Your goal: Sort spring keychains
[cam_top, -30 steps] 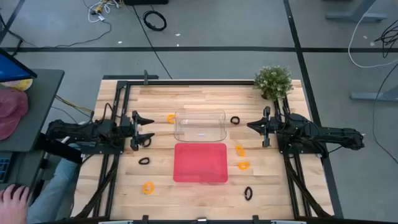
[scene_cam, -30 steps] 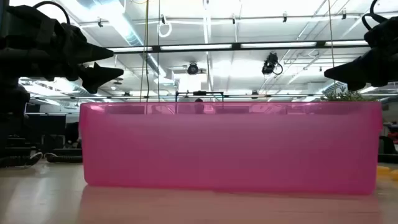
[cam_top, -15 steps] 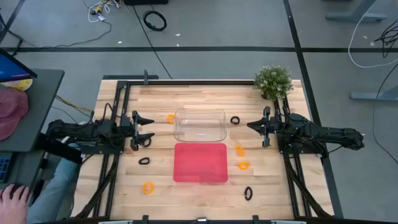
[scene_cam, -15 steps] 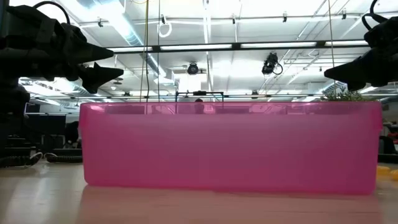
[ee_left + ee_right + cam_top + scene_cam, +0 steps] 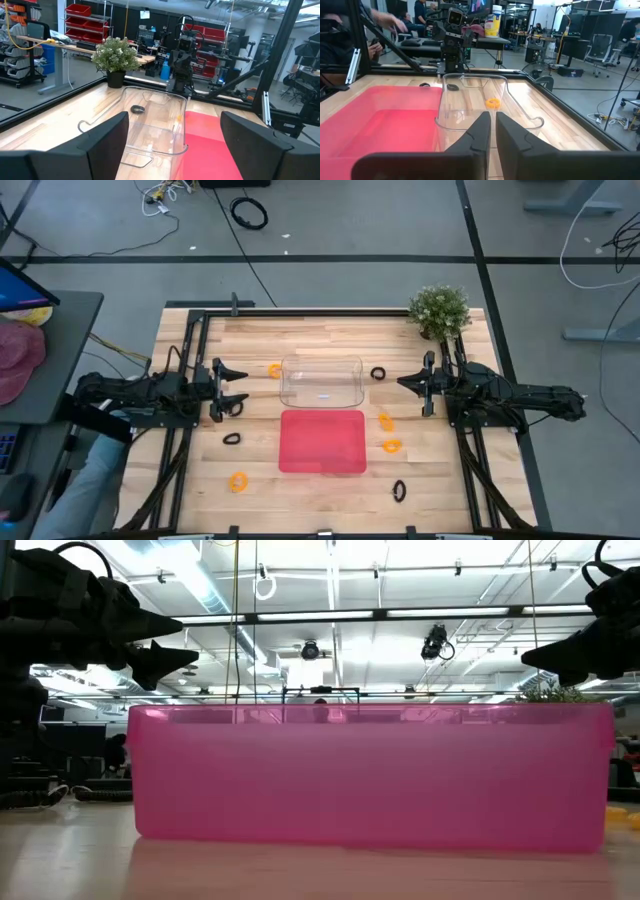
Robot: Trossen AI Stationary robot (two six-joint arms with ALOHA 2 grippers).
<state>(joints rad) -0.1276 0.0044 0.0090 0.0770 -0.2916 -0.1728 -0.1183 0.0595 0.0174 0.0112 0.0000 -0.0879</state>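
Spring keychains (image 5: 386, 421) lie loose on the table (image 5: 300, 490) around the red tray (image 5: 322, 442), at 1, 2, 3, 4, 8, 9, 10 and 11 o'clock. Likely light, springy coils; pinch across one loop side. Left gripper (image 5: 243, 384) spread wide, right gripper (image 5: 400, 384) nearly closed, both empty.

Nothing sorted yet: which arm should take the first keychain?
Left, probably. The left gripper hangs open beside a black keychain, while the right gripper is nearly shut, with its nearest black keychain slightly farther off.
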